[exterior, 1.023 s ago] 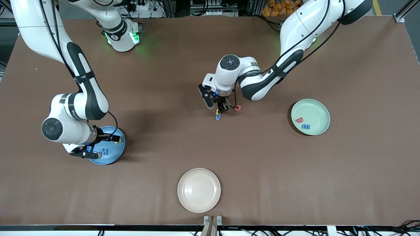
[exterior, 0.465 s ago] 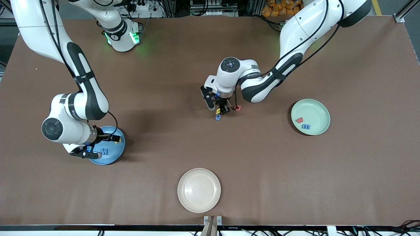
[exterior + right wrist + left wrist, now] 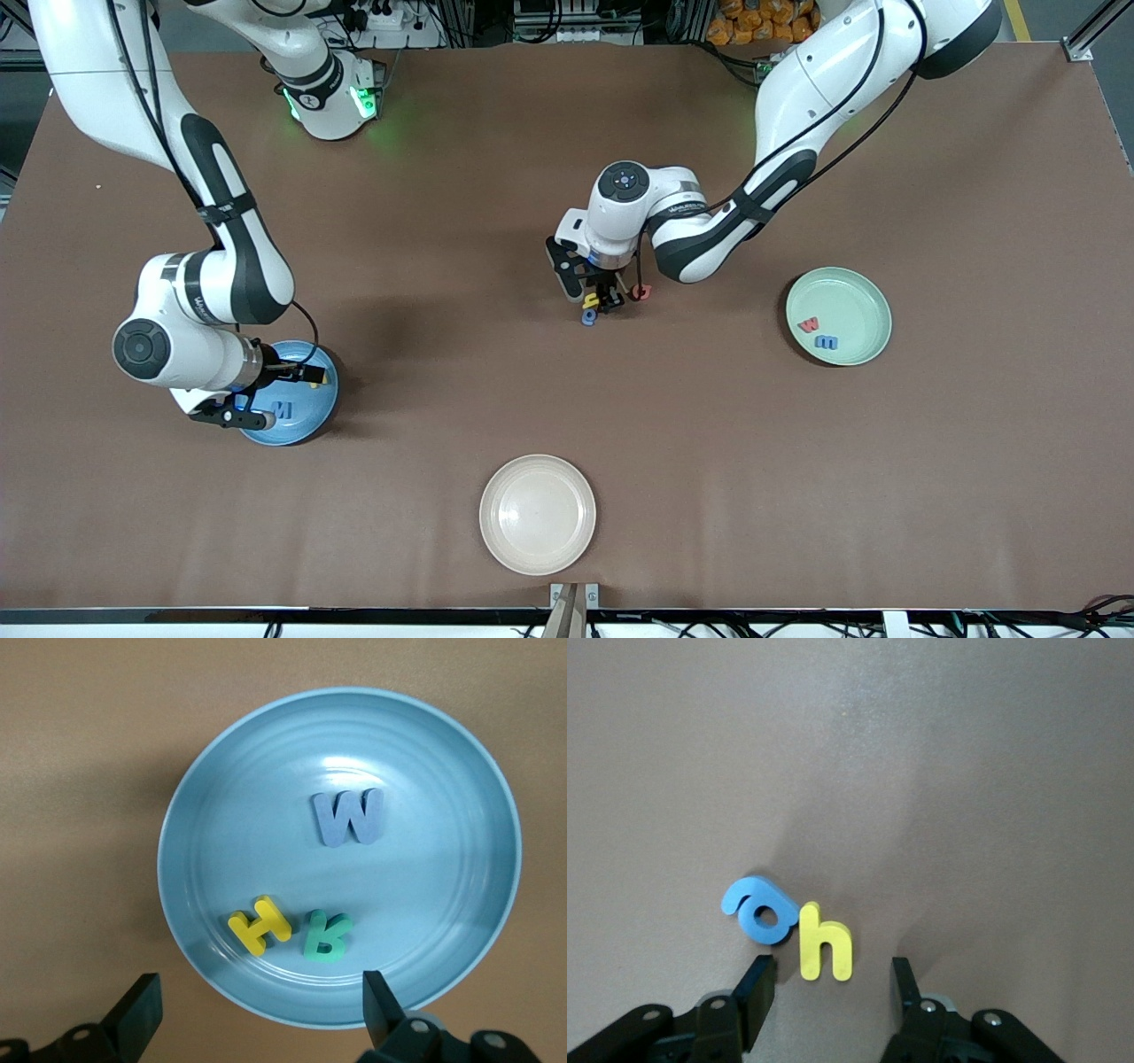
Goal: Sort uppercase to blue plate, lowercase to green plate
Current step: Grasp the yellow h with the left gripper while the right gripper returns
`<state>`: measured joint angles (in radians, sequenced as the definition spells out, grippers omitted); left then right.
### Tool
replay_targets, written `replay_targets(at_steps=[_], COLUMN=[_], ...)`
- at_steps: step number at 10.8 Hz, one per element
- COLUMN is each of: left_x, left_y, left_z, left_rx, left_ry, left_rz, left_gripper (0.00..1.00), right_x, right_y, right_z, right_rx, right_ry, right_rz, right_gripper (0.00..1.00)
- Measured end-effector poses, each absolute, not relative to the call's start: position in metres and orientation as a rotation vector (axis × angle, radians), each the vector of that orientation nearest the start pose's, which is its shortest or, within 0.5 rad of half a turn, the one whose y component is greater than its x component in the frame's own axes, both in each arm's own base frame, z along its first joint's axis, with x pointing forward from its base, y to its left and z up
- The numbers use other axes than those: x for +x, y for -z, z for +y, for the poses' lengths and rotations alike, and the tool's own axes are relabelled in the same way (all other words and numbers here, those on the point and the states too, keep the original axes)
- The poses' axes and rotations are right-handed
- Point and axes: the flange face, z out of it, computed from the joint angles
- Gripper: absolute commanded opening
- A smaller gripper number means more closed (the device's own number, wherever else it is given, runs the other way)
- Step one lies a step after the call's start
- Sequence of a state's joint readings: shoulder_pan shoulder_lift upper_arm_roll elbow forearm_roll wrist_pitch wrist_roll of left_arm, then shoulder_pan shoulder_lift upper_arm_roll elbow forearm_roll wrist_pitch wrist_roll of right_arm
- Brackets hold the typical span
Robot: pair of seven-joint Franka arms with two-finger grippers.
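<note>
My left gripper (image 3: 605,299) hangs low over the table's middle, open (image 3: 831,973). The yellow h (image 3: 824,942) lies just ahead of its fingertips, not between them, touching a blue rounded lowercase letter (image 3: 762,910). Beside them lies the red Q (image 3: 640,291). My right gripper (image 3: 297,374) is open (image 3: 259,988) over the edge of the blue plate (image 3: 204,797). In that plate lie the dark blue M (image 3: 348,818), yellow H (image 3: 260,924) and teal-green R (image 3: 326,936). The green plate (image 3: 877,301) holds the red w (image 3: 808,325) and a blue letter (image 3: 827,342).
An empty cream-white plate (image 3: 537,514) sits near the table's front edge, nearer the camera than the loose letters. The blue plate (image 3: 310,430) is toward the right arm's end, the green plate toward the left arm's end.
My left gripper has come down slightly toward the table, just behind the yellow h. The right arm has not moved.
</note>
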<state>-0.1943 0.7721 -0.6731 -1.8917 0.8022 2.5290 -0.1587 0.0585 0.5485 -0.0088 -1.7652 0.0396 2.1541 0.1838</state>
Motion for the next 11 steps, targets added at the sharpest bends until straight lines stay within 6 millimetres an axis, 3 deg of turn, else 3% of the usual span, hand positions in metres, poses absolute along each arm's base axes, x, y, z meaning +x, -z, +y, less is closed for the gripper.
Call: replay_targets(at_steps=[7,9,11], left_x=[0.406,0.405,0.408], left_y=[-0.170,-0.171,-0.172], left_z=[-0.485,-0.486,-0.486], left_rx=[-2.616,-2.615,-2.617], left_ry=[0.199,0.201,0.209], left_rz=[1.790,1.791,1.787], left_gripper=[0.54,0.41,0.14], right_x=[0.643,0.643,0.643], right_y=[-0.241,-0.241,-0.241], right_z=[0.034,0.034,0.034], right_rx=[-3.114,-3.114,-3.114], right_ry=[-0.254,-0.254,-0.255], right_rz=[0.246,0.246,0.246], right_gripper=[1.00,1.00,1.00])
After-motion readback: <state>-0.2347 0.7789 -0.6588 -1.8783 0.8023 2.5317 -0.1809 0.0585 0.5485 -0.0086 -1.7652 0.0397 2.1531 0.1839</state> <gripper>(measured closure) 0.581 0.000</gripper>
